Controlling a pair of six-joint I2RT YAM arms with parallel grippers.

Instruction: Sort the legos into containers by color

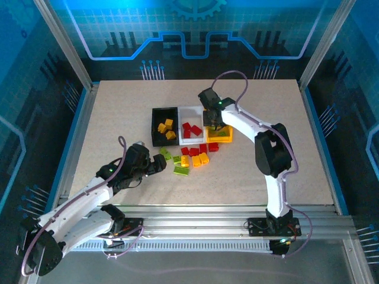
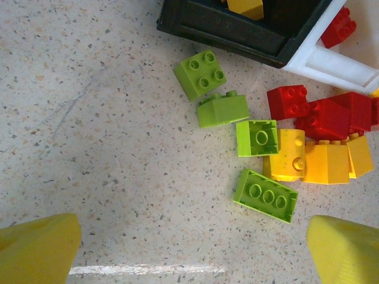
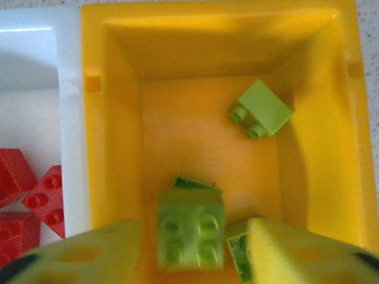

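Speckled beige worktop (image 1: 118,118) is seen inside a blue-lit enclosure (image 1: 35,71). Three joined bins are set in a row at its middle: the black bin (image 1: 154,127) at the left, the white bin (image 1: 190,141) in the centre and the yellow bin (image 1: 220,140) at the right. Yellow bricks (image 1: 166,127) are held in the black bin and red bricks (image 1: 190,129) in the white one.

The right pincer (image 1: 214,124) is hung over the yellow bin with its jaws parted and nothing clasped. A blurred lime green brick (image 3: 190,228) is seen between the fingers, with a gap at its left side. A second lime brick (image 3: 260,109) is tipped on the bin floor at the far right.

Loose legos (image 1: 192,157) are scattered on the worktop just near of the bins. Among them are a lime square brick (image 2: 201,74) close to the black bin, a long lime brick (image 2: 265,195), a red brick (image 2: 288,100) and an orange-yellow brick (image 2: 325,163); these last two are bunched with others at the right.

The left pincer (image 2: 192,248) is spread wide and empty, and is held well above bare worktop just left of the lime pieces, touching none of them.
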